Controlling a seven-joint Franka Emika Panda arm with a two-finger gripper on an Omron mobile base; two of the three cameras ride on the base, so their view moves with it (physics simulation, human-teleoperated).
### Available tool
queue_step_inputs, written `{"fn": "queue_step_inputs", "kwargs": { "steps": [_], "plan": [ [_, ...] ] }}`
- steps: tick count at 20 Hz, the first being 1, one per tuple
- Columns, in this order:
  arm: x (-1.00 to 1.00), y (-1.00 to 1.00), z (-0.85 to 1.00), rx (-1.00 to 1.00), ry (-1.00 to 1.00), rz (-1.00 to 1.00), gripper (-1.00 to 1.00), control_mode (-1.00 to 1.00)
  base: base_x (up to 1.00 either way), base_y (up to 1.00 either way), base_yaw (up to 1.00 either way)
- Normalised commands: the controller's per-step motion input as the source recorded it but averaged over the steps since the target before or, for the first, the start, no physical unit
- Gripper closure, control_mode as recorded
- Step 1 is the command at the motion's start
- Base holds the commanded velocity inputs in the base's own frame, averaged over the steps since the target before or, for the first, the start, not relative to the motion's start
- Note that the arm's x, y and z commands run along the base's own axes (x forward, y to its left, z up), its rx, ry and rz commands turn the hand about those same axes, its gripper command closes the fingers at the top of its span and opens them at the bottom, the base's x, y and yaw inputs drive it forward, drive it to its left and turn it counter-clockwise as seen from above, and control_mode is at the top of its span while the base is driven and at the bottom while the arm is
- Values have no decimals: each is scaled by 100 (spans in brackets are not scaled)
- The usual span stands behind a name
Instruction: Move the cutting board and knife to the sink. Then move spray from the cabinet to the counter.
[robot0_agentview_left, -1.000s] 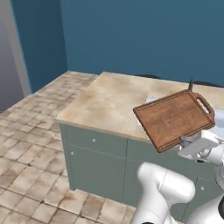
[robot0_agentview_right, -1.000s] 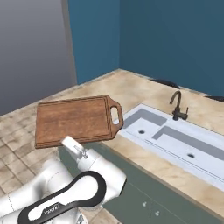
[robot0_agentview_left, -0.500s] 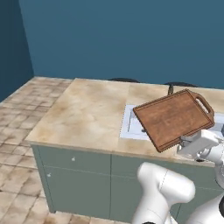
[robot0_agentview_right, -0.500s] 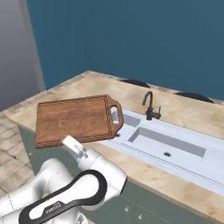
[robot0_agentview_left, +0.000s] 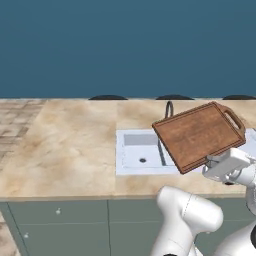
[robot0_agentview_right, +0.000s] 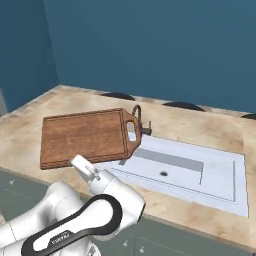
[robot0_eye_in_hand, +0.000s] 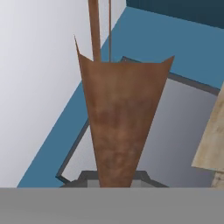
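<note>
The pale grey rectangular sink (robot0_agentview_left: 140, 155), sunk into the beige-tan veined marble counter (robot0_agentview_left: 65, 145), is taken as the landmark. In the left base view the dark brown rectangular wooden cutting board (robot0_agentview_left: 199, 135) with its raised rim and loop handle is held in the air above the right part of the sink, tilted, its handle end pointing up and away from the base. The dark curved faucet (robot0_agentview_left: 169, 108) stands at the back edge of the sink, just behind the board's far corner. In the right base view the board (robot0_agentview_right: 87, 137) hangs over the left end of the sink (robot0_agentview_right: 200, 172), its handle loop close to the faucet (robot0_agentview_right: 137, 118).

The tool is clenched on a long edge of the board; its fingertips themselves are hidden behind the board and the wrist. In the hand view the board (robot0_eye_in_hand: 120, 127) is seen nearly edge-on, running away from the hand with the blue wall behind it.

The step in hand is judged to be the setting of the board into the sink. It is best done if the board is carried toward the middle of the basin, kept clear of the faucet, and lowered handle end first. The grip should be kept firm until the board is borne by the basin floor, and only then released. The knife is not made out.
</note>
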Motion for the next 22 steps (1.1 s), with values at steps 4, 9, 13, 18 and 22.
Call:
{"fn": "queue_step_inputs", "kwargs": {
  "steps": [4, 9, 13, 18, 22],
  "plan": [
    [0, 0, 0, 0, 0, 0, 100, 100, 49, -7, -35],
    [0, 0, 0, 0, 0, 0, 100, 100, 40, 0, -38],
    [0, 0, 0, 0, 0, 0, 100, 100, 28, 0, -32],
    [0, 0, 0, 0, 0, 0, 100, 100, 34, 4, -23],
    [0, 0, 0, 0, 0, 0, 100, 100, 22, 39, -4]
  ]
}}
